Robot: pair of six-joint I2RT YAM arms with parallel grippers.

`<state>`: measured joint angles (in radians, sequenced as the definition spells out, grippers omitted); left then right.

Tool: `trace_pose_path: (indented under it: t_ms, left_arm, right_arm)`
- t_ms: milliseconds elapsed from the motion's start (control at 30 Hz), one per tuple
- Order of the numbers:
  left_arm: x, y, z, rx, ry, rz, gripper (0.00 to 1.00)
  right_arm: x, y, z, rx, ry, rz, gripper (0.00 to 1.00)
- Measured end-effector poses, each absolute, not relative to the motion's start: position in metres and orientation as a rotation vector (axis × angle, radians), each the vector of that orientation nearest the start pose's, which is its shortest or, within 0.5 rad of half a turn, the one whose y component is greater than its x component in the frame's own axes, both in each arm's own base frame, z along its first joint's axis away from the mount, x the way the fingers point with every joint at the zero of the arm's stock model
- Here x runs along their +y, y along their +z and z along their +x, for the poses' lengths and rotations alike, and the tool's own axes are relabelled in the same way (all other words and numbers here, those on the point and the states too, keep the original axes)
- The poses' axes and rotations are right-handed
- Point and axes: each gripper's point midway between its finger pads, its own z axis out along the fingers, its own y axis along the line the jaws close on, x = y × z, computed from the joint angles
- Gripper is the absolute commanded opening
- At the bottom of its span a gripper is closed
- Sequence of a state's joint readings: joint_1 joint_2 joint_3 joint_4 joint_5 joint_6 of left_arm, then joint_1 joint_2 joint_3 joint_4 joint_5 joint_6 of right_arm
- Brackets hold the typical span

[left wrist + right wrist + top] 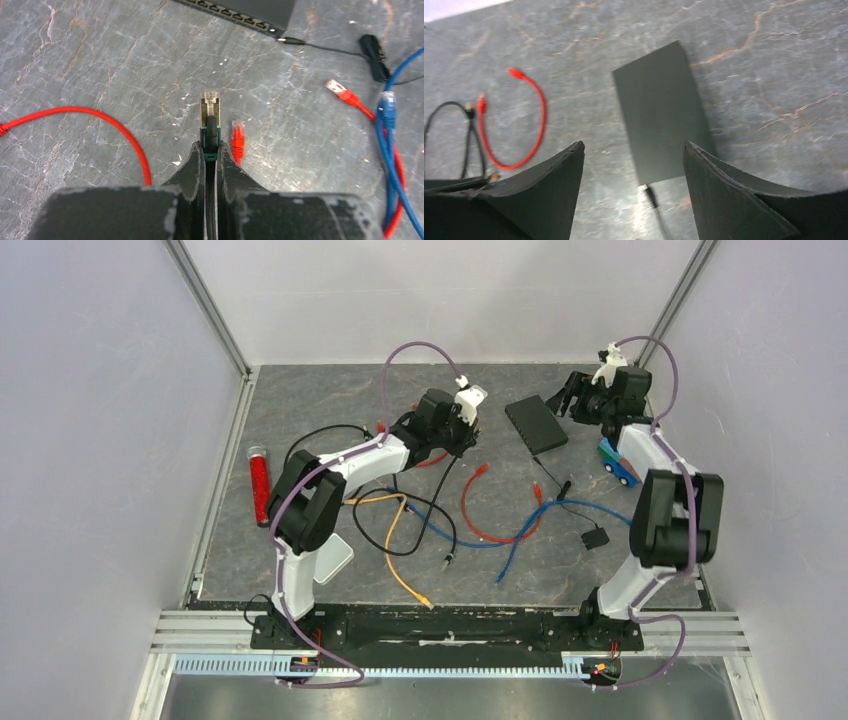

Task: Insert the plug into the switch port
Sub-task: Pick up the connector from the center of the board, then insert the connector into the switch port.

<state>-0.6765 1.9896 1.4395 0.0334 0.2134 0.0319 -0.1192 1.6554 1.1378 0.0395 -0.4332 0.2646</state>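
The black network switch [536,424] lies flat at the back middle of the table; its port row [235,17] faces my left gripper. My left gripper [210,147] is shut on the black cable's plug [209,107], whose clear and gold tip sticks out ahead of the fingers toward the switch, still well short of it. In the top view the left gripper [462,432] is left of the switch. My right gripper [634,147] is open and empty, hovering above the switch [661,125]; in the top view the right gripper [570,398] sits at the switch's far right corner.
Red [478,510], blue [540,525], orange [395,545] and black cables lie loose across the middle. A loose red plug [238,137] lies just right of my held plug. The switch's power lead [325,47] runs right. A red tube [259,483] lies at the left; a toy car [619,465] at the right.
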Motion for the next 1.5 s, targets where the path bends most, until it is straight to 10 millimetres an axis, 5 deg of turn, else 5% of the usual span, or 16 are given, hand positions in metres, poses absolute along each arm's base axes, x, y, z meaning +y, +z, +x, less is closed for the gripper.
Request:
trace_pose_path:
  t_ms: [200,467,733,967,1500]
  left_arm:
    - [-0.382,0.086,0.425,2.043,-0.558,0.874,0.02]
    - [-0.392,0.059,0.425,2.097,-0.566,0.907,0.02]
    - [-0.406,0.050,0.424,2.092,-0.594,0.934,0.02]
    - [-0.408,0.047,0.421,2.096,-0.594,0.941,0.02]
    - [-0.406,0.043,0.419,2.122,-0.578,0.946,0.02]
  right_arm:
    - [-0.002,0.111,0.508,2.181,0.484,0.084,0.74]
    - [0.000,0.077,0.548,2.231,0.543,-0.015,0.67]
    - [0.018,0.037,0.538,2.304,0.678,-0.073,0.62]
    - [0.033,0.035,0.535,2.282,0.693,-0.223,0.58]
    - [0.100,0.032,0.530,2.229,0.755,-0.504,0.55]
